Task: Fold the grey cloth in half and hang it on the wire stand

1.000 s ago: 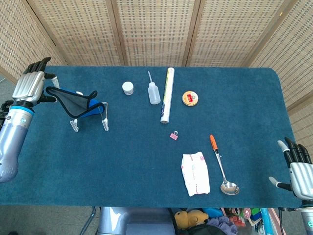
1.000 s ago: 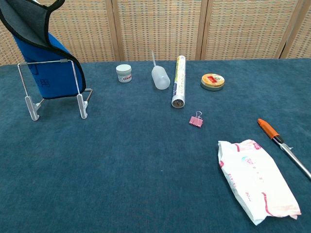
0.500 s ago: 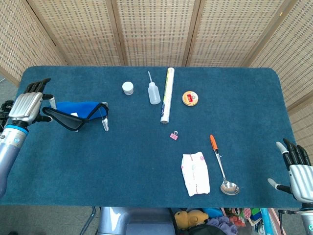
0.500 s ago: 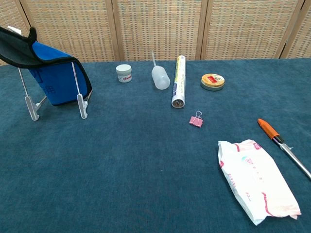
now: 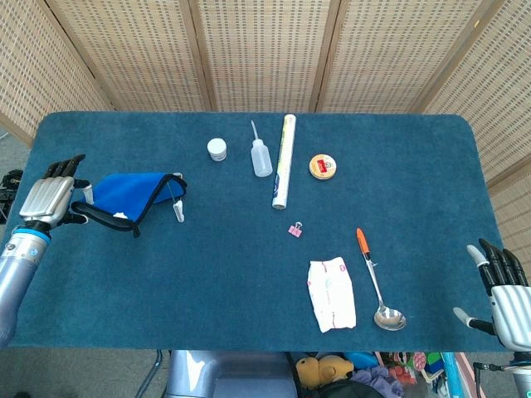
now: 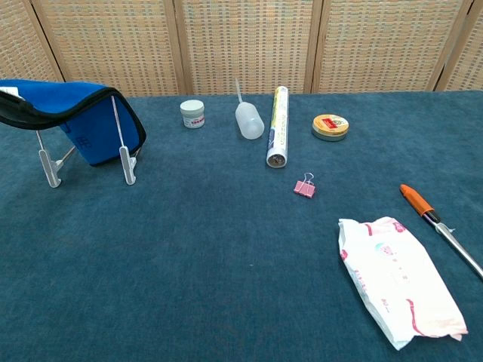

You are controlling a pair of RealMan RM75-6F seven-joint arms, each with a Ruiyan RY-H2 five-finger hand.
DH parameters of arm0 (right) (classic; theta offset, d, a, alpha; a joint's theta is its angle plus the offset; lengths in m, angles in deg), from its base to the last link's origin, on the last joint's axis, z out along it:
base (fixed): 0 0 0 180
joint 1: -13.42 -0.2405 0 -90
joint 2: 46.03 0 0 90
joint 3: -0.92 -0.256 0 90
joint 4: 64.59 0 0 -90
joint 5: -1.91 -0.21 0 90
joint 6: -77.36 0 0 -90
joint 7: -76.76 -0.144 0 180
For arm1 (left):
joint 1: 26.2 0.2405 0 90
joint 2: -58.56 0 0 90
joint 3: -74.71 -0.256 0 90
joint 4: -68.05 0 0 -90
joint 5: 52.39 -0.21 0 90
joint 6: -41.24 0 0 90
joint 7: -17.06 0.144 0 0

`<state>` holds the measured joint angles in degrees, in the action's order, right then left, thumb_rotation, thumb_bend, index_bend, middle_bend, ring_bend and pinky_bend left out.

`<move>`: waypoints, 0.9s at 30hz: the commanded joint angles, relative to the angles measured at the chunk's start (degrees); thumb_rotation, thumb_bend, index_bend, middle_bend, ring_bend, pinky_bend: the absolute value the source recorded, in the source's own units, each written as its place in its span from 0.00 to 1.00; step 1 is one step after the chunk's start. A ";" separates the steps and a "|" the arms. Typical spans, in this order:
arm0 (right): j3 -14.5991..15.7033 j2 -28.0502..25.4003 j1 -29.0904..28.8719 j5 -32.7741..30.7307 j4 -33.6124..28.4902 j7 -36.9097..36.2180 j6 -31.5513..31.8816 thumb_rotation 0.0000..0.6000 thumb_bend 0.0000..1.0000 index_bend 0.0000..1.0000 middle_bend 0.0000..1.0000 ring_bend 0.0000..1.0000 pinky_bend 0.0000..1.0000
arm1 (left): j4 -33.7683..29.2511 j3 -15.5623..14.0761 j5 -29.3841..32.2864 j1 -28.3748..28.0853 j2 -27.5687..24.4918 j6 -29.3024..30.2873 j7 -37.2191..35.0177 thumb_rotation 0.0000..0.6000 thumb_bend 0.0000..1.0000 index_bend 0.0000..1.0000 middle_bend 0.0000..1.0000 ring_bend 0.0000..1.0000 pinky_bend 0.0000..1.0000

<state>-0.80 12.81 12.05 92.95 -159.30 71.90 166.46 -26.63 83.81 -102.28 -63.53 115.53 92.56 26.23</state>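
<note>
The cloth (image 5: 133, 192), blue outside with a black edge and a grey inner face, lies draped over the wire stand (image 5: 177, 209) at the table's left. In the chest view the cloth (image 6: 83, 121) covers the top of the stand (image 6: 125, 160) and its black-edged flap stretches level to the left frame edge. My left hand (image 5: 50, 199) is at the table's left edge and pinches the cloth's left end. My right hand (image 5: 506, 292) hovers by the front right corner, fingers spread, holding nothing. Neither hand shows in the chest view.
Along the back stand a small white jar (image 5: 216, 149), a squeeze bottle (image 5: 261, 156), a foil roll (image 5: 284, 162) and a round tin (image 5: 323, 167). A pink binder clip (image 5: 295, 229), a tissue pack (image 5: 332, 293) and an orange-handled spoon (image 5: 377, 282) lie toward the front right.
My left hand has come down and toward me with the cloth's end. The cloth, raised above the stand earlier, now lies low across it. My right hand has drifted slightly toward me.
</note>
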 commanded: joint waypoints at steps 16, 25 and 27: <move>0.30 -0.39 0.46 0.93 0.25 -1.27 0.99 1.00 0.00 0.00 0.00 0.00 0.00 | 6.34 -2.87 -1.15 0.49 9.50 0.79 3.45 1.00 0.31 0.00 0.00 0.00 0.00; 0.37 -0.44 0.56 1.26 0.20 -1.29 1.25 1.00 0.00 0.00 0.00 0.00 0.00 | 7.04 -2.73 -8.44 2.77 9.39 3.33 -2.07 1.00 0.16 0.00 0.00 0.00 0.00; 0.40 -0.45 0.61 1.33 0.16 -1.29 1.35 1.00 0.00 0.00 0.00 0.00 0.00 | 6.88 -2.90 -9.75 3.20 8.71 3.25 -3.17 1.00 0.15 0.00 0.00 0.00 0.00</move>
<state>-0.40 12.36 12.67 94.29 -159.14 70.61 167.81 -19.71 81.07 -110.93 -60.92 124.83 95.56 24.09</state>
